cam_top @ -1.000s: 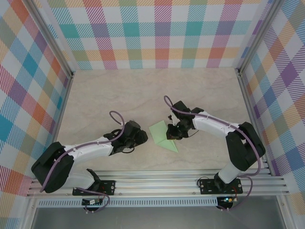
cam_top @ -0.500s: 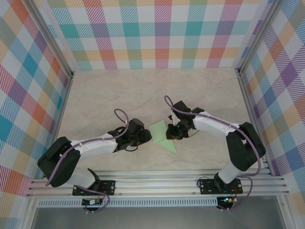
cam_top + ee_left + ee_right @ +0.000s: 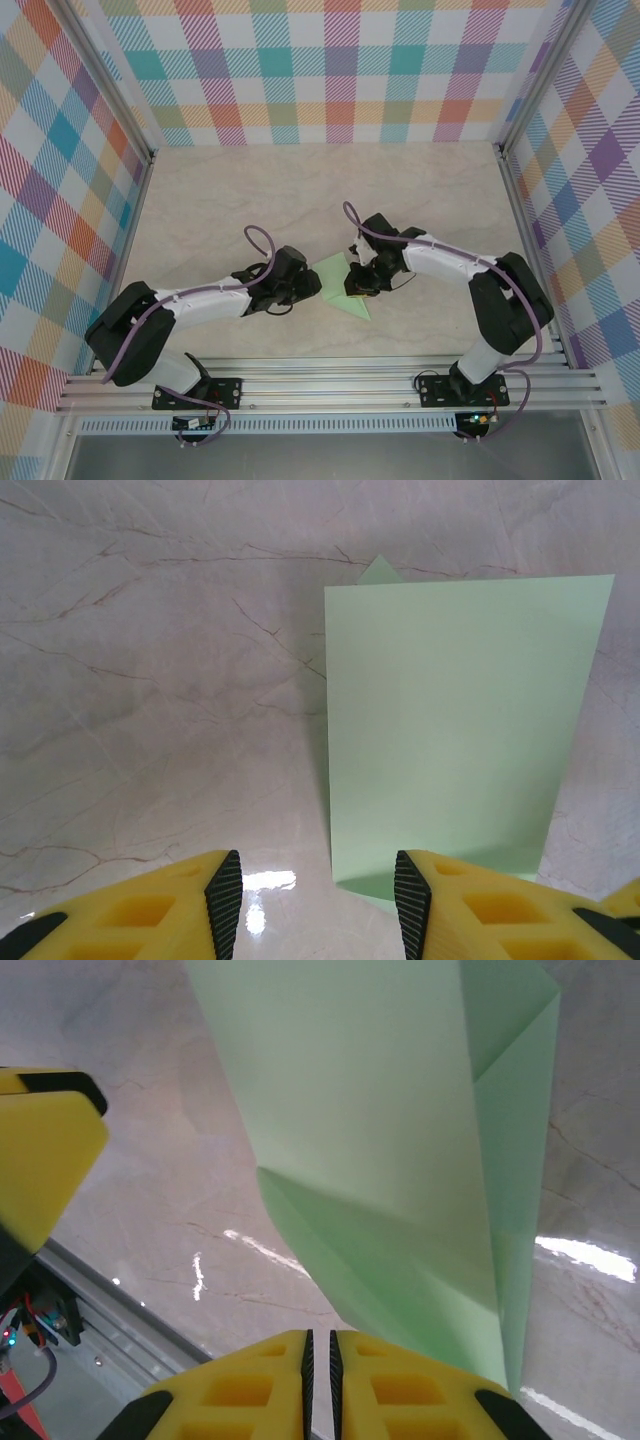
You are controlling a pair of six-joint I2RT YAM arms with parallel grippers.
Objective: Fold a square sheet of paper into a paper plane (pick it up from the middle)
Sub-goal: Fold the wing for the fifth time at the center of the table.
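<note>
The square sheet of paper point(image 3: 336, 273) is pale mint green and partly folded, lying mid-table between the two arms. In the left wrist view the paper point(image 3: 455, 710) stands as a raised panel, its left edge lined up between the fingers. My left gripper point(image 3: 314, 287) point(image 3: 315, 905) is open just in front of that edge, touching nothing. My right gripper point(image 3: 358, 286) point(image 3: 320, 1385) is at the sheet's right side, jaws almost together with nothing seen between them. The folded paper point(image 3: 380, 1110) rises from just behind the right finger point(image 3: 420, 1390).
Plaid walls enclose the marble-look table point(image 3: 250, 200) on three sides. A slotted aluminium rail point(image 3: 330, 385) runs along the near edge by the arm bases. A yellow finger of the left gripper point(image 3: 45, 1150) shows in the right wrist view.
The left arm has reached rightward, bringing its open gripper up to the paper's left edge. The right gripper has stayed at the paper's right side.
</note>
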